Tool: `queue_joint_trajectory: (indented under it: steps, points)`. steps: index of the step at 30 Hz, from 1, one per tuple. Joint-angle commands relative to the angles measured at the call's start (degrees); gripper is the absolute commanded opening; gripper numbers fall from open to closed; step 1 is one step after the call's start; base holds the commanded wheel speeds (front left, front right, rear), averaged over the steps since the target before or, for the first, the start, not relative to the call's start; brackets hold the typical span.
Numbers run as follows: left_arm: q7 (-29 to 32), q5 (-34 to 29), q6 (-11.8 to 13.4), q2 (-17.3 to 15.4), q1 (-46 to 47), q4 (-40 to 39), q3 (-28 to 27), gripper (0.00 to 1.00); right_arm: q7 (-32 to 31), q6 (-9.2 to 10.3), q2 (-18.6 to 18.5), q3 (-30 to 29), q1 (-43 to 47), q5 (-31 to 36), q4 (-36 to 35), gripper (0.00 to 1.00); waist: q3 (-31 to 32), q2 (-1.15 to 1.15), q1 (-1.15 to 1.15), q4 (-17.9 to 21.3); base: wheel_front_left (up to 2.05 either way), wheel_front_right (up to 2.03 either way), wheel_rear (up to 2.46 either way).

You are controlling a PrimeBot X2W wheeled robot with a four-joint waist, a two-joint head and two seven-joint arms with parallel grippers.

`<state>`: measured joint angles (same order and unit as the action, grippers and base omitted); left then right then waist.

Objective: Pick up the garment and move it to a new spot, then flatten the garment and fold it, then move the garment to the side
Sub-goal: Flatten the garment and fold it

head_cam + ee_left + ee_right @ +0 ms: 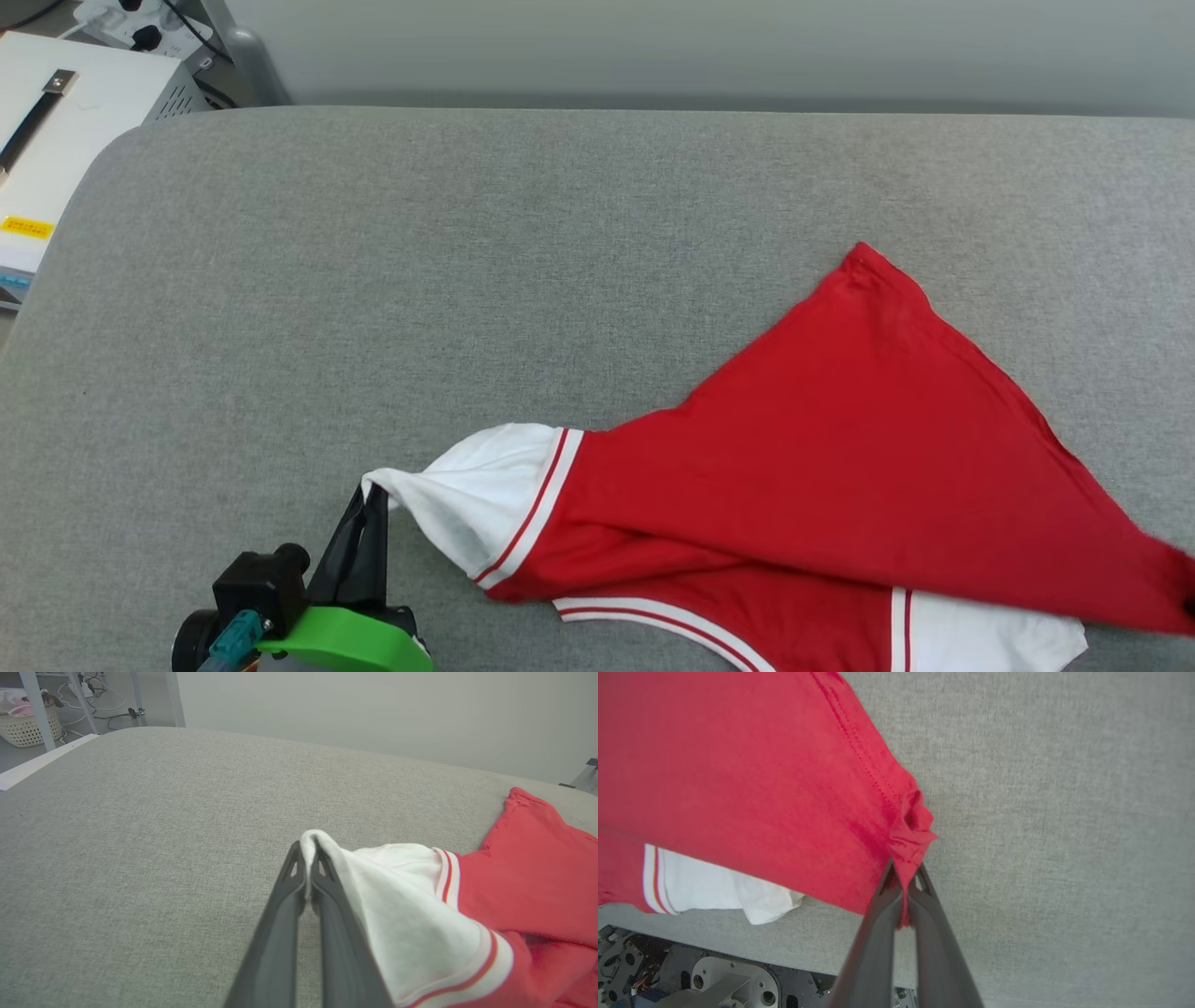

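Note:
The garment [840, 467] is a red jersey with white, red-striped sleeves, stretched low over the grey table between my two grippers. My left gripper [373, 495] at the lower left is shut on the tip of one white sleeve [397, 896]; the left wrist view has the cloth pinched between the fingertips of the left gripper [308, 851]. My right gripper [905, 872] is shut on a bunched red corner of the garment [910, 830]. The other white sleeve [990, 639] lies under the red cloth at the front right. Any lettering is hidden.
The grey fabric-covered table [467, 261] stretches wide to the left and back. A white box with a black strap [56, 140] stands off its back left corner. A basket [28, 728] sits on the floor beyond. The robot base [691, 980] is below the table's front edge.

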<state>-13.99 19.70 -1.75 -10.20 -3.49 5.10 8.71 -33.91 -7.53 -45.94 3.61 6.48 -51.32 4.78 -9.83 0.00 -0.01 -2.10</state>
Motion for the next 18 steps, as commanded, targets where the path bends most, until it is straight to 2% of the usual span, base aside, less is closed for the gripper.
queue_joint_trajectory:
  steps: [1, 6, 11, 12, 13, 18]
  points:
    - [0.21, 0.16, 0.25, -0.50, -0.50, -0.02, -0.14, 0.00, 0.64, 0.04, 2.11, -1.36, 2.86, 0.74, -0.06, 0.00, 0.03, 0.00, 0.01, 0.09, 0.00, 0.00, 0.00]
    - [0.14, 0.25, 0.25, -0.57, 0.02, 0.35, 0.12, 0.00, 0.26, 0.04, 9.73, -3.85, 10.15, 1.48, 1.75, 0.00, -0.43, 0.00, 0.01, -0.42, 0.00, 0.00, 0.00]
    - [0.05, 0.37, 0.37, -0.70, 0.11, 0.81, 0.18, 0.00, 1.25, 0.04, 12.73, -6.18, 11.07, 2.61, 1.94, 0.02, -0.09, 0.00, 0.01, -0.33, 0.00, 0.00, 0.00]
    - [0.02, 0.38, 0.40, -0.76, 0.10, 0.87, 0.17, 0.00, 1.71, 0.04, 12.87, -6.93, 10.71, 2.98, 1.53, 0.76, 0.03, 0.00, 0.01, -0.28, 0.00, 0.00, 0.00]
    - [0.00, 0.39, 0.41, -0.79, 0.12, 0.91, 0.19, 0.00, 2.05, 0.04, 12.78, -7.46, 10.34, 3.29, 0.97, 1.00, 0.14, 0.00, 0.01, -0.27, 0.00, 0.00, 0.00]
    - [-0.05, 0.23, 0.42, -0.80, 0.38, 0.81, 0.77, 0.00, 3.36, 0.04, 11.42, -10.81, 6.32, 3.54, -4.53, 1.00, 0.47, 0.00, 0.01, -0.56, 0.00, 0.00, 0.00]
